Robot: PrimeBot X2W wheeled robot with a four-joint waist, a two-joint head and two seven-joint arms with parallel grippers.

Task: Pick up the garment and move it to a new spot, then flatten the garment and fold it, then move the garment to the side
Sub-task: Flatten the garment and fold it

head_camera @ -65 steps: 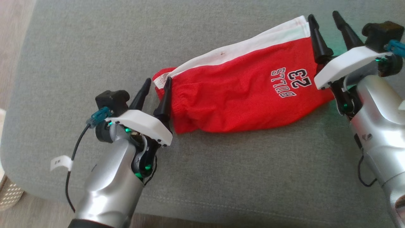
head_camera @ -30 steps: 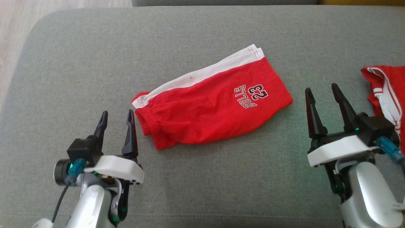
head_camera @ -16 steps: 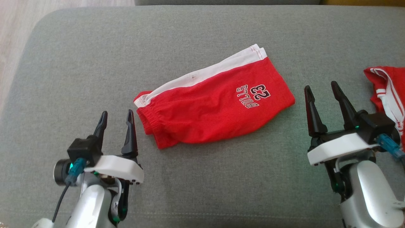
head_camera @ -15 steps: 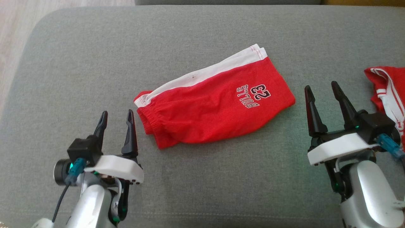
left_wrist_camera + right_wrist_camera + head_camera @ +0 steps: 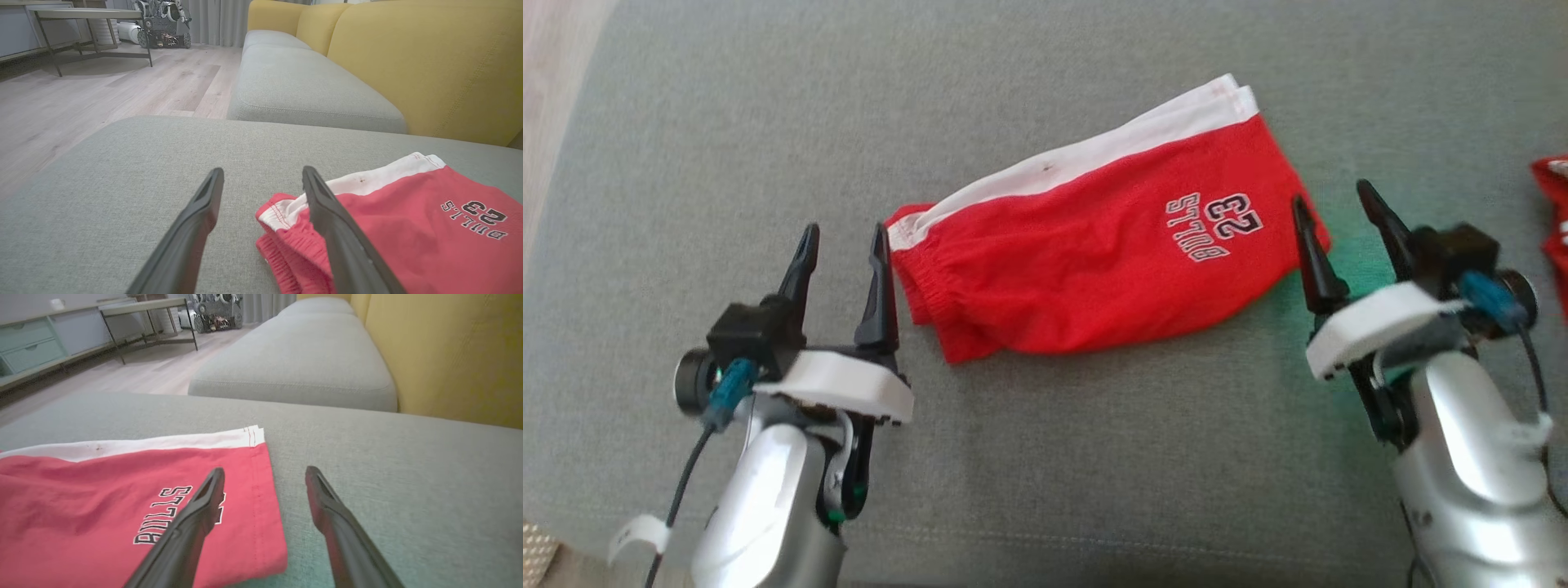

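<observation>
**A:** Where was the garment?

**B:** The red mesh shorts with the white side stripe and the "BULLS 23" print (image 5: 1094, 269) lay folded lengthwise on the grey fabric seat cushion (image 5: 1045, 457). They ran slantwise across it, with the gathered waistband end toward the robot's left and the hemmed leg end toward its right.

**A:** And the left gripper (image 5: 844, 233)?

**B:** Its two dark fingers stood well apart with nothing between them. The inner finger was just beside the waistband. In the left wrist view it crossed in front of the cloth, but I could not tell whether it touched.

**A:** The right gripper (image 5: 1331, 196)?

**B:** Also spread wide and holding nothing. In the right wrist view one finger (image 5: 192, 522) hung over the printed corner near the hem and the other over bare cushion. Contact could not be judged there either.

**A:** Anything else around?

**B:** The edge of a second red cloth with white trim (image 5: 1553, 212) showed at the far right of the head view, well apart from the shorts. The wrist views showed a mustard-yellow sofa backrest (image 5: 429, 61) behind the cushion and a pale wood-plank floor (image 5: 102, 90) off to the side.
</observation>
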